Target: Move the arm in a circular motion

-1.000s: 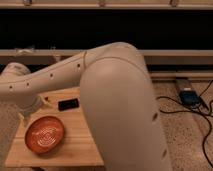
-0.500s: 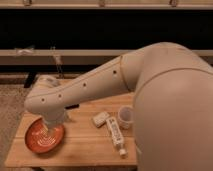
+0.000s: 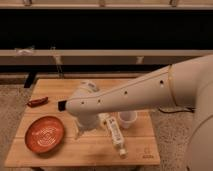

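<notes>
the big white arm [image 3: 135, 95] reaches in from the right of the frame to the middle, above the wooden worktop [image 3: 145, 150]. its gripper [image 3: 80, 131] hangs down just right of the orange bowl [image 3: 46, 134]. it is spread open. a white bottle [image 3: 115, 135] lies by a white cup [image 3: 128, 119].

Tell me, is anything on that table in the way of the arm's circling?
Possibly. The arm reaches over the wooden table, its gripper hanging down between the orange bowl and the lying bottle, with a white cup beside the bottle. A low sweep could clip them.
</notes>
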{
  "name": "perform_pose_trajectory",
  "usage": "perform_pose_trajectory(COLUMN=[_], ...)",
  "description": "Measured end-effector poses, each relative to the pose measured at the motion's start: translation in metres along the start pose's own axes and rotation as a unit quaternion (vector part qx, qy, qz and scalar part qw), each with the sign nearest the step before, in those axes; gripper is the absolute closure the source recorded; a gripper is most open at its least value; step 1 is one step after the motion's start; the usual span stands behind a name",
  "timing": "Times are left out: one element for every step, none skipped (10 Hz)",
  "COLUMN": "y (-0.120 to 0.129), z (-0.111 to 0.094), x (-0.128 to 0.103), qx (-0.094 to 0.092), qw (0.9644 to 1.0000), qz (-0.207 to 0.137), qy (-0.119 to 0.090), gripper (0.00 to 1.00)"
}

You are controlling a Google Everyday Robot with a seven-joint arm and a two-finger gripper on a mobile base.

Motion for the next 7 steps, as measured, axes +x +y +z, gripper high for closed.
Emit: perform_pose_trajectory(y=[0.028, 0.059, 0.097, 0.116, 0.143, 0.162, 0.174], z=[0.004, 0.008, 0.012, 0.013, 0.013, 0.011, 0.006], x=[-0.001, 0.003, 0.012, 0.021, 0.038, 0.057, 0.077], qx=[-0.002, -0.002, -0.007, -0.009, -0.013, -0.018, -0.023], qw=[0.9996, 0.9984, 0.9961, 0.9945, 0.9920, 0.9901, 0.9891], qz=[0.027, 0.056, 0.087, 0.103, 0.124, 0.138, 0.145], qy=[-0.005, -0.008, -0.014, -0.015, -0.017, -0.016, -0.013], gripper=[0.20, 0.20, 0.20, 0.20, 0.20, 0.20, 0.20])
